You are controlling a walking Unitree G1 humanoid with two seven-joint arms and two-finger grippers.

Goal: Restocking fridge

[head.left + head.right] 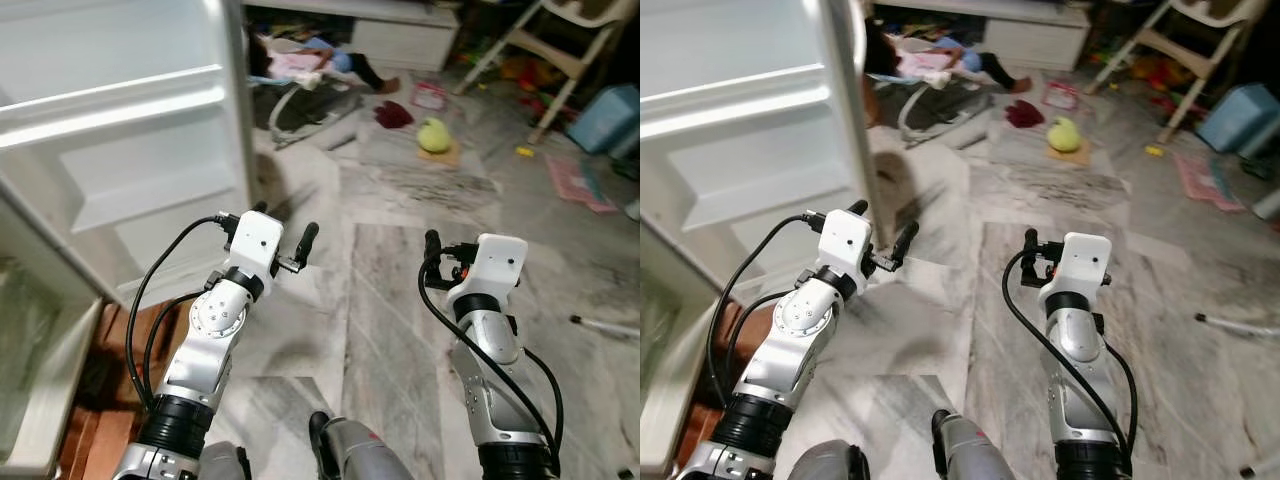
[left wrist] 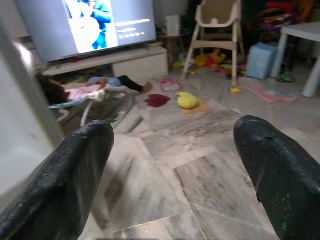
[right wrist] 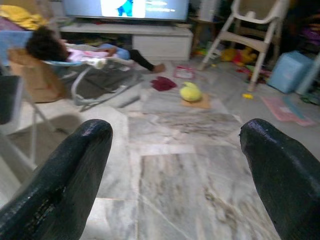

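Note:
The fridge door (image 1: 130,130) stands open on my left, white, and the door shelves (image 1: 110,95) that I can see hold nothing. A corner of the fridge's lower compartment (image 1: 40,380) shows at the far left. My left gripper (image 1: 287,222) is raised beside the door's outer edge, open, with nothing between its fingers (image 2: 75,170). My right gripper (image 1: 445,250) hangs over the marble floor to the right, also open and empty, its fingers (image 3: 280,170) wide apart. No item for stocking is in either gripper.
A person lies in a bouncer seat (image 1: 300,65) beyond the door. On the floor ahead are a yellow-green toy (image 1: 433,135), a red cloth (image 1: 393,114) and a pink mat (image 1: 578,183). A high chair (image 1: 560,50), a blue box (image 1: 605,115) and a TV stand (image 1: 400,35) stand behind.

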